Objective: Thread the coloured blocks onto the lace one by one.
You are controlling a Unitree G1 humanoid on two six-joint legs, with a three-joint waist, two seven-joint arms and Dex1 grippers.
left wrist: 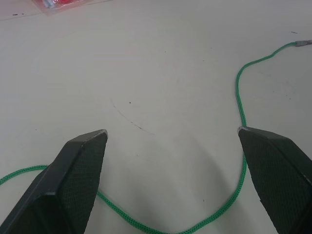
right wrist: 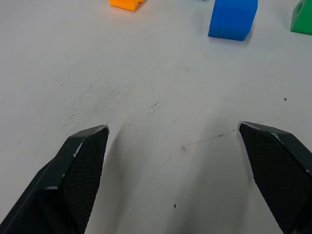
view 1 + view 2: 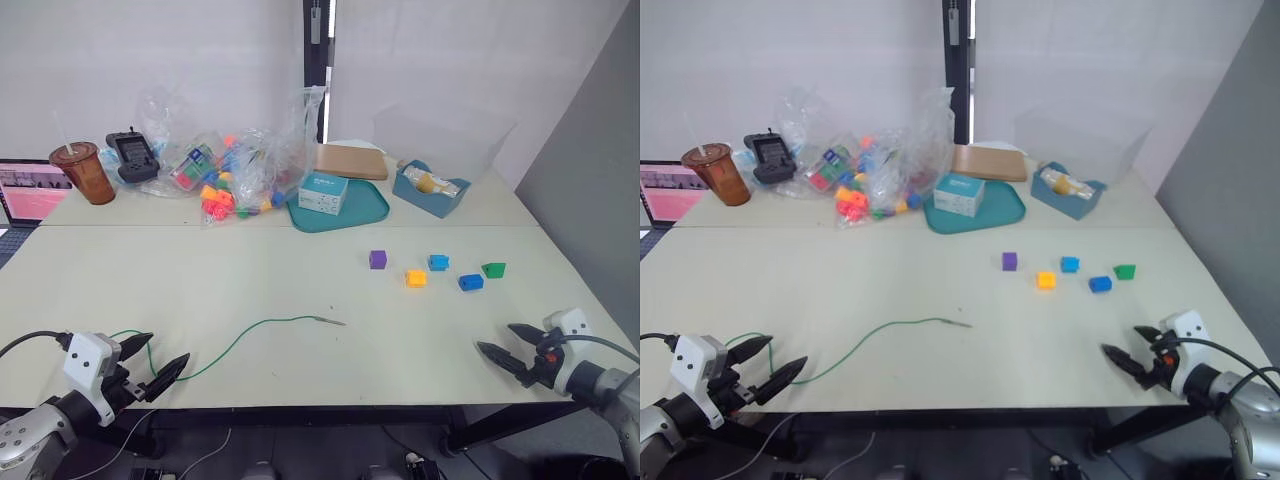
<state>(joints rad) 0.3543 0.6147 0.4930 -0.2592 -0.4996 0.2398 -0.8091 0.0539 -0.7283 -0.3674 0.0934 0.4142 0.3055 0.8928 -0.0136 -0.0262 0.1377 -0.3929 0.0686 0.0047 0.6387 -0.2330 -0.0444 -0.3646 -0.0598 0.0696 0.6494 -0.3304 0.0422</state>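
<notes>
Five coloured blocks lie loose on the right half of the table: purple, orange-yellow, two blue and green. The green lace snakes across the table's front left, its slim tip pointing toward the blocks. My left gripper is open at the front left edge, low over the lace's near loop, holding nothing. Standing open and empty at the front right edge is my right gripper, a short way in front of the nearer blue block.
At the back stand a clear bag of multicoloured toy pieces, a teal tray with a small box, a blue bin, a cardboard box, a brown cup, a controller and a laptop.
</notes>
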